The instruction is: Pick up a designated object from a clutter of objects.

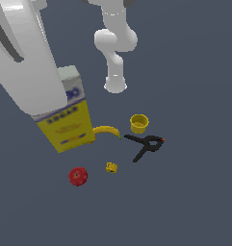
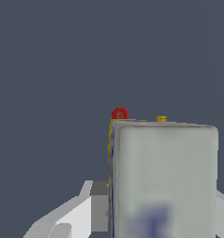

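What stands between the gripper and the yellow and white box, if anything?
Nothing visible. In the wrist view the box sits directly between the fingers, with no other object between. The banana touches only the box's lower end, away from the gripper.

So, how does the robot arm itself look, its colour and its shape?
The glossy white arm is built of rounded tubular links with bulbous joints; the nearest link carries a dark curved stripe. The pale grey fingers are angular and flat-faced. No cables show.

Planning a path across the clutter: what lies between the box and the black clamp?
In the exterior view, the banana lies between the box and the clamp; its end meets the box.
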Robot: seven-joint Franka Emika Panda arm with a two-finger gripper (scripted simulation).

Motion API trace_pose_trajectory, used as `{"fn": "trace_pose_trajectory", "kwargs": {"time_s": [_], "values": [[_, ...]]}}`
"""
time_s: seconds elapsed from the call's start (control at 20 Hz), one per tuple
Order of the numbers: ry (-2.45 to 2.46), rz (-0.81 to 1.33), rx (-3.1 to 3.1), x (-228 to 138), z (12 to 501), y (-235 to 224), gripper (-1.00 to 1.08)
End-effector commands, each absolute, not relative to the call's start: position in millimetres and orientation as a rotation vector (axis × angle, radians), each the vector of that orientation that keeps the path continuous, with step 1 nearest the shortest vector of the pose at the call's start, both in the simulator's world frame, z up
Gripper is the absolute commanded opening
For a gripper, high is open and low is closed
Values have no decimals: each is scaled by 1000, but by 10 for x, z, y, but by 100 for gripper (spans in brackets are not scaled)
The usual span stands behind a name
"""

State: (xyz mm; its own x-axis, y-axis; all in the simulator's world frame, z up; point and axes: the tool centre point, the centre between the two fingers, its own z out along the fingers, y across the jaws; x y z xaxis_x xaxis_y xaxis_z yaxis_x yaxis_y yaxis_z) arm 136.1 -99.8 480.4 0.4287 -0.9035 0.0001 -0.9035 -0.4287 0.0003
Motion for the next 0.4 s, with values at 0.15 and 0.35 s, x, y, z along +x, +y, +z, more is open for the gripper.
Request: {"fn": "trace_pose_trajectory", "kwargs": {"time_s": [0.15,0.35], "values": [[-1679,0,2655,1379,4850,-1037,-100],[-1679,0,2655,1383,4857,-1044,-100]]}}
